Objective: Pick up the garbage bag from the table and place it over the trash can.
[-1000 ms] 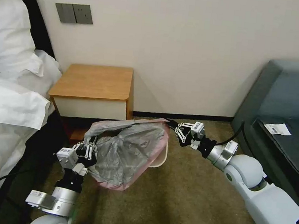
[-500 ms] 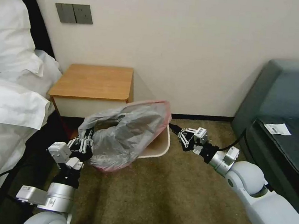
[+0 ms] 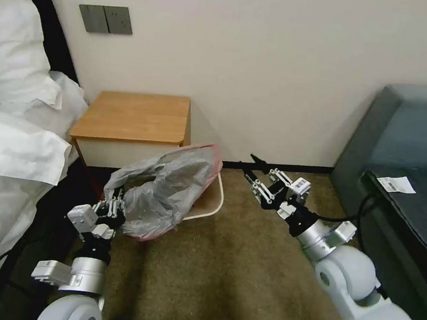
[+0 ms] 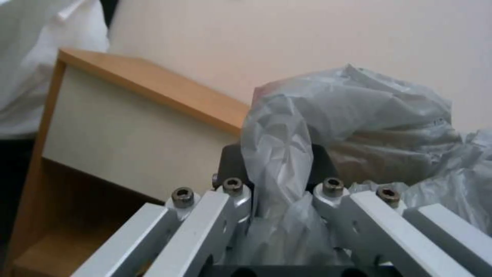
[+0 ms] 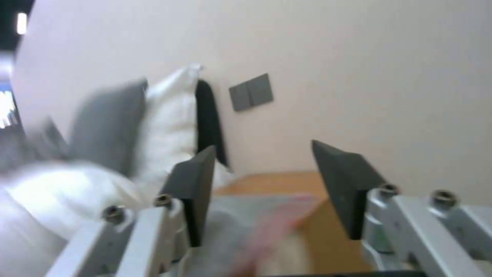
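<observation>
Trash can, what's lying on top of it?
The grey garbage bag drapes over the trash can, held by the left tool. The bag hides most of the can's inside.

We see the trash can (image 3: 211, 203) on the floor right of the table (image 3: 133, 121), the garbage bag (image 3: 167, 191) draped over it, bedding (image 3: 11, 144) further left.

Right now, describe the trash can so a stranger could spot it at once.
Find the orange-brown wooden nightstand against the wall. On the carpet at its front right corner sits the trash can, lower than the nightstand, whitish-rimmed and beige inside. It is the one draped with the crinkly grey garbage bag.
</observation>
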Available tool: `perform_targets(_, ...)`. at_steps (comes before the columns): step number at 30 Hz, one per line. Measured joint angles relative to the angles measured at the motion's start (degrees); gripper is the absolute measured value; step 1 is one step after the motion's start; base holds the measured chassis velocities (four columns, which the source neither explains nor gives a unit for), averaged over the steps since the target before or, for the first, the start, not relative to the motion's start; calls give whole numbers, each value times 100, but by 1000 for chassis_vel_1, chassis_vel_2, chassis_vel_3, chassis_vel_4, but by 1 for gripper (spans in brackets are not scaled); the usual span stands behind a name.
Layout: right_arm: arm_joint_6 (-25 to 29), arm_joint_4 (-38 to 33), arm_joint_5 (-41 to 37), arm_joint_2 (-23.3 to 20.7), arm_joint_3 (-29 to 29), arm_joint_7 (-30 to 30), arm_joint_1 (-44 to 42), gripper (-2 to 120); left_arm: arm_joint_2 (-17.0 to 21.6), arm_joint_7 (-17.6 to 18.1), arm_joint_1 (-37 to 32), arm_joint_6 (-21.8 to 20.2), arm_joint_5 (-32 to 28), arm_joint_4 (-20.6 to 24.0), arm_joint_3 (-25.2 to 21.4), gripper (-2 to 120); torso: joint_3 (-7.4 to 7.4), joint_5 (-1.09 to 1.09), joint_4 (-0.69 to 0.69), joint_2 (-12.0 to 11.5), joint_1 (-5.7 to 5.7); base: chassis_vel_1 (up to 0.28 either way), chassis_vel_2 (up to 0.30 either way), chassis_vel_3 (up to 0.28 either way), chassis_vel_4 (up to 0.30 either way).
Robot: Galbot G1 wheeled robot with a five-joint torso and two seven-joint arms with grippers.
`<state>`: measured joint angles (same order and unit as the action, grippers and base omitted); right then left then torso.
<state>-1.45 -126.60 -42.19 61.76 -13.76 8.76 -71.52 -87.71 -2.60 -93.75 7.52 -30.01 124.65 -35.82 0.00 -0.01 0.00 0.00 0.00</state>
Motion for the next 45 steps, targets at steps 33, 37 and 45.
perform_targets(33,-1691,-212,-1498,782,1222,-1968,458,96,-86,-70,-207,463,659,442,73,11,0,1,0,0,0,0,0,0,0)
perform_targets(37,-1662,-98,-1459,837,1221,-1931,499,80,-88,-79,-233,480,699,442,92,11,0,1,0,0,0,0,0,0,0)
perform_targets(45,-1591,-67,-1351,836,1183,-1831,490,52,-94,-80,-211,480,710,393,93,11,0,1,0,0,0,0,0,0,0)
